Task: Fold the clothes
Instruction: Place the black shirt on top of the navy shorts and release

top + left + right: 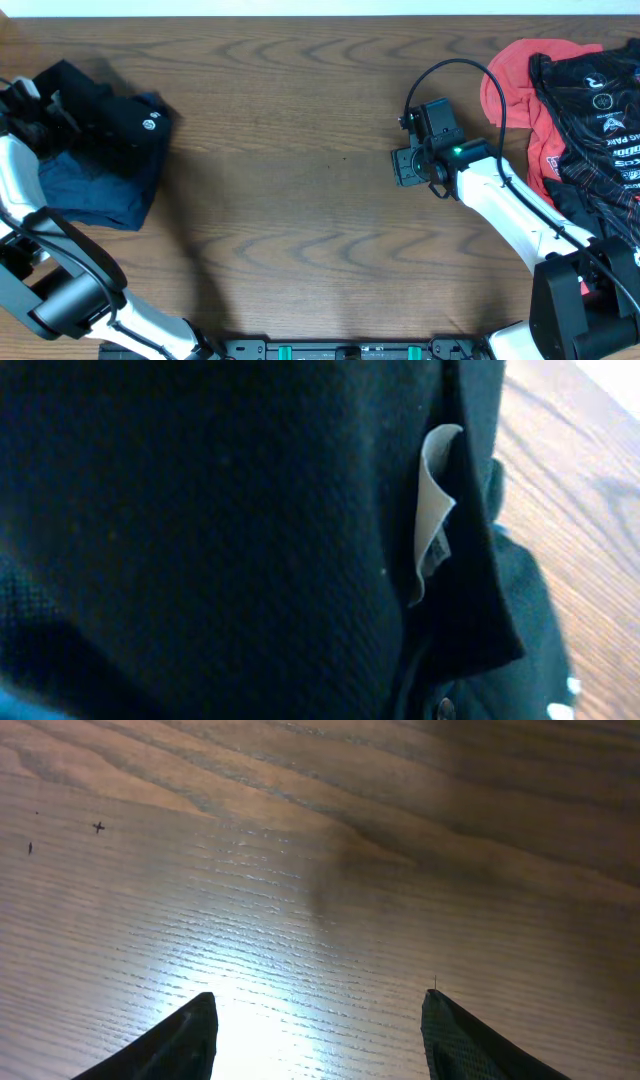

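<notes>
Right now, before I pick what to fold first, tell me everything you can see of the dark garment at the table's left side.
The dark garment is navy-black, knit-looking cloth, folded in a stack on the wooden table, with a pale logo, a curling white label and a button. The left arm reaches over its left part; grip unclear.

A dark brown wooden table (300,150) with wavy grain fills the overhead view. A thin pale strip (300,6) runs along its 12 o'clock edge. In the right wrist view a bright glare (260,1020) lies on the wood at 6 o'clock, and a small dark cross mark (98,826) sits toward 10 o'clock.
</notes>
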You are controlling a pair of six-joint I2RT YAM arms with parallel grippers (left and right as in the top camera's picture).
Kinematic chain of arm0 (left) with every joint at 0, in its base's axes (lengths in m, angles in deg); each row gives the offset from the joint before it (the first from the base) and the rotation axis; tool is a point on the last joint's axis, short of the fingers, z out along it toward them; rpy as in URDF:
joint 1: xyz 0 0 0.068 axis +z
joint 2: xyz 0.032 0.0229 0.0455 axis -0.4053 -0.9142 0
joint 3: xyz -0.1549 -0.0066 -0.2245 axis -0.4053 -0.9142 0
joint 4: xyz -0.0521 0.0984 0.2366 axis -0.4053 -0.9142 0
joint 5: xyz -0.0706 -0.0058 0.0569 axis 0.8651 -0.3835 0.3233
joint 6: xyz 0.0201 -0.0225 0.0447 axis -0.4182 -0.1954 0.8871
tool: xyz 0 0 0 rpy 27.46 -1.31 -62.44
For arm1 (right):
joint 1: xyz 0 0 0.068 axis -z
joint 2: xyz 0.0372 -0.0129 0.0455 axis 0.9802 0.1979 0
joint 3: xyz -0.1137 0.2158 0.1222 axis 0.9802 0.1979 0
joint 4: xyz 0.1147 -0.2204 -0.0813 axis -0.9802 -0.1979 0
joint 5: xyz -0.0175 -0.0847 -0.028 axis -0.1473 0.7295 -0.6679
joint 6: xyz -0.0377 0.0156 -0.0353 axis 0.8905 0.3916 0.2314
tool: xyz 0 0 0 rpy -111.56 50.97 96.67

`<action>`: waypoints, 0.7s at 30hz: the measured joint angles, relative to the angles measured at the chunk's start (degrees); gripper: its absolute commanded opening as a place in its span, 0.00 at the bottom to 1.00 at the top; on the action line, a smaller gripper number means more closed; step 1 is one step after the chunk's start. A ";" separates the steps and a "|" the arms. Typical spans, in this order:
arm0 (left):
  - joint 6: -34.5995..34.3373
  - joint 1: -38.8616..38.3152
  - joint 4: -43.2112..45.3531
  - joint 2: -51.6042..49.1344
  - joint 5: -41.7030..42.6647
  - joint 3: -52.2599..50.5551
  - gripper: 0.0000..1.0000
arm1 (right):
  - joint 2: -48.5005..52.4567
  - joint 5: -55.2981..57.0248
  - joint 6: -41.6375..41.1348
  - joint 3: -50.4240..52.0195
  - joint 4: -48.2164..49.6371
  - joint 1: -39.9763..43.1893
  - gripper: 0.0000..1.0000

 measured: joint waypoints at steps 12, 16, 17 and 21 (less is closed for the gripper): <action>-8.68 4.55 -0.09 0.79 1.33 0.00 0.70 | 0.00 0.00 0.00 0.00 -0.13 0.00 0.64; -9.88 3.65 -4.79 2.60 7.63 0.00 0.69 | 0.00 0.00 0.00 0.00 -0.17 0.00 0.64; -9.99 3.32 -6.29 2.99 8.96 0.00 0.69 | 0.00 0.00 0.00 0.00 -0.26 0.00 0.64; -10.71 2.45 -11.41 3.50 11.85 0.00 0.64 | 0.00 0.00 0.00 0.00 -0.85 0.00 0.64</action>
